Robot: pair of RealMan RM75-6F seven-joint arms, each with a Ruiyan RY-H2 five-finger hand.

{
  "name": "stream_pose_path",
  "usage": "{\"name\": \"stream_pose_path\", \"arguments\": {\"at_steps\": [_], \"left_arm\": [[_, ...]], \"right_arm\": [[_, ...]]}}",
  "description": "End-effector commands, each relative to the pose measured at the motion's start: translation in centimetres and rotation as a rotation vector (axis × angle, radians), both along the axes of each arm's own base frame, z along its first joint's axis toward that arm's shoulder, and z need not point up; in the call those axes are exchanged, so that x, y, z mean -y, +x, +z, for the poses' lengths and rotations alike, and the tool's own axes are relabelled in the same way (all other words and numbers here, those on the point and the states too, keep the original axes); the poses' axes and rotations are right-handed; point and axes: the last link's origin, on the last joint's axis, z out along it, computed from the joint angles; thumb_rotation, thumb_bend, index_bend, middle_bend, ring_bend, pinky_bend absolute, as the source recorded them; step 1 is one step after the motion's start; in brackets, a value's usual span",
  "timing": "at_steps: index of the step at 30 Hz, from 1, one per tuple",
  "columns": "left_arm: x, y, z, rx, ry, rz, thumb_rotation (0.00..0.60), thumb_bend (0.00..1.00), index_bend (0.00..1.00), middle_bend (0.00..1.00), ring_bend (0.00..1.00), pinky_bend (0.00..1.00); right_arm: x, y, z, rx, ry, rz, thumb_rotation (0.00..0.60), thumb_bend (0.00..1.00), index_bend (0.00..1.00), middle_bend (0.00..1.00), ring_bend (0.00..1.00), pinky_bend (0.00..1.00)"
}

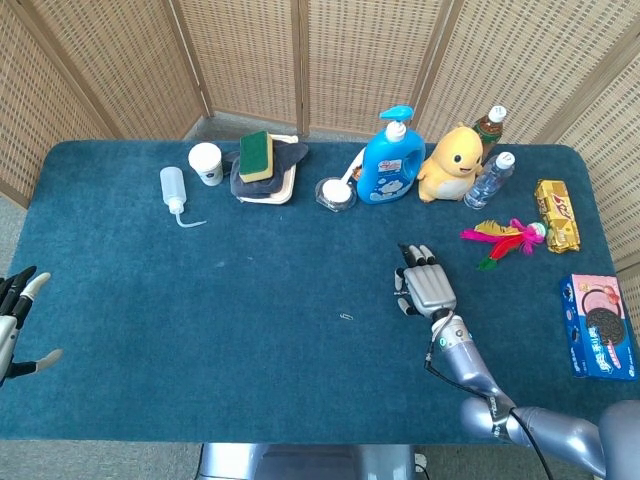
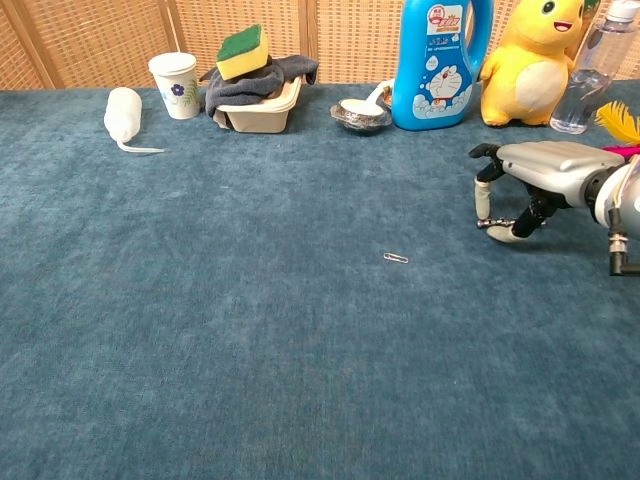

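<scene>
Right hand [image 2: 535, 175] down at the cloth, thumb and finger around a small silver metal piece; small silver paperclip [image 2: 396, 258] near-left of it, long axis left-right.

surface [image 1: 150, 300]: blue cloth cover
far edge, left: squeeze bottle [image 1: 173, 187], paper cup [image 1: 206, 163], tray [image 1: 268, 190]
far edge, middle: small bowl [image 1: 335, 193], detergent bottle [image 1: 389, 160], yellow plush [image 1: 450, 165], water bottle [image 1: 489, 180]
right edge: feather toy [image 1: 502, 235], snack bar [image 1: 556, 214], cookie box [image 1: 599, 325]
centre: paper clip [image 2: 396, 258]
</scene>
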Motion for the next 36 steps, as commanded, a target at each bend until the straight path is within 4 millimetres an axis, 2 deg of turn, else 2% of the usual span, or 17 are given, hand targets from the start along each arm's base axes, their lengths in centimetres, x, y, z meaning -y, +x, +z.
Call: {"name": "stream_pose_path", "arguments": {"at_steps": [1,10,22,29,36], "left_arm": [[0.0,0.0,-0.03,0.0,-0.002,0.0,0.6,0.22,0.0,0.0,0.0,0.0],[0.01,0.03,-0.01,0.003,-0.002,0.0,0.6,0.22,0.0,0.0,0.0,0.0],[0.06,0.05,-0.07,0.002,-0.005,0.002,0.6,0.22,0.0,0.0,0.0,0.0],[0.07,0.05,-0.09,0.003,-0.007,0.002,0.6,0.22,0.0,0.0,0.0,0.0],[0.09,0.05,-0.09,0.001,-0.007,0.002,0.6,0.22,0.0,0.0,0.0,0.0]], "right_arm": [[0.0,-0.06,-0.02,-0.004,-0.001,0.0,0.6,0.37,0.5,0.0,0.0,0.0],[0.0,-0.31,-0.18,-0.02,-0.009,0.003,0.6,0.37,0.5,0.0,0.0,0.0],[-0.04,-0.45,-0.45,-0.02,-0.016,0.008,0.6,0.4,0.55,0.0,0.0,0.0],[0.0,-0.72,-0.67,-0.035,-0.019,0.006,0.6,0.47,0.58,0.0,0.0,0.0],[-0.17,-0.4,-0.42,-0.02,-0.025,0.017,0.6,0.49,0.59,0.0,0.0,0.0]]}}
